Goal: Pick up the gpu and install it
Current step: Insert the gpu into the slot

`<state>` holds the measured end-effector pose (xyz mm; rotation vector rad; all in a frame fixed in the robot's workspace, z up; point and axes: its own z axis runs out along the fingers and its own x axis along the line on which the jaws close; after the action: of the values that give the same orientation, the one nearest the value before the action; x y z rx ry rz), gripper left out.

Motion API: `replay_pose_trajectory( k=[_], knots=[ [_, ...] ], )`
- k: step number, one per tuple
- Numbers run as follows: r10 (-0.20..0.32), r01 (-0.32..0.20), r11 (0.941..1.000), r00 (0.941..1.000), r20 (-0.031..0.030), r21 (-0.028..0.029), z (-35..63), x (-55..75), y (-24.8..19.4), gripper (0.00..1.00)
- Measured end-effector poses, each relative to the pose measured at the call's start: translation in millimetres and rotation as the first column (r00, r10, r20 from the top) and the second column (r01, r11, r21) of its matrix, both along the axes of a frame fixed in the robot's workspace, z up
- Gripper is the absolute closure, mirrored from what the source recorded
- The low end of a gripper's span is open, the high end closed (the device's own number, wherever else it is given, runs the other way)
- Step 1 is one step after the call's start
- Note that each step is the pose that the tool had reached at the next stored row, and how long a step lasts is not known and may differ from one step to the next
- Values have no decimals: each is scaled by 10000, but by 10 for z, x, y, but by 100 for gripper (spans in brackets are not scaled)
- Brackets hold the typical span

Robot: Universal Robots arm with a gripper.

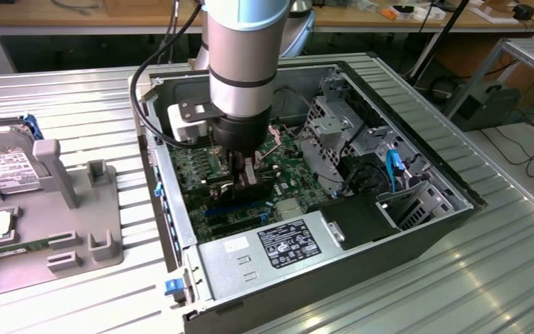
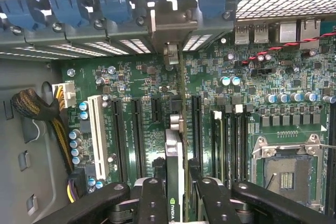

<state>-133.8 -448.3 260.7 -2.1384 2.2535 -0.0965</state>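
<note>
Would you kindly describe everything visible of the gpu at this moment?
The gpu is a thin card seen edge-on, standing on its long edge between the two fingers of the gripper, which clamp its flat sides. Its edge looks green, with a small green logo on a dark face near the grip. A silver metal bracket at its far end meets the case's rear slot openings. It sits low over the green motherboard, in line with the black expansion slots; whether it is fully seated cannot be told.

Drive cage and power supply hem the motherboard.
</note>
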Motion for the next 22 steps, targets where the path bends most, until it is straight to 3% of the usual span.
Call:
replay_pose_trajectory(
  k=[4,9,22],
  knots=[
    [0,0,10000,10000,0,0,0,0,-16,73],
    [1,-1,10000,10000,-1,-48,5,0,-18,73],
    [0,0,10000,10000,-3,-96,11,0,-52,73]
  ],
)
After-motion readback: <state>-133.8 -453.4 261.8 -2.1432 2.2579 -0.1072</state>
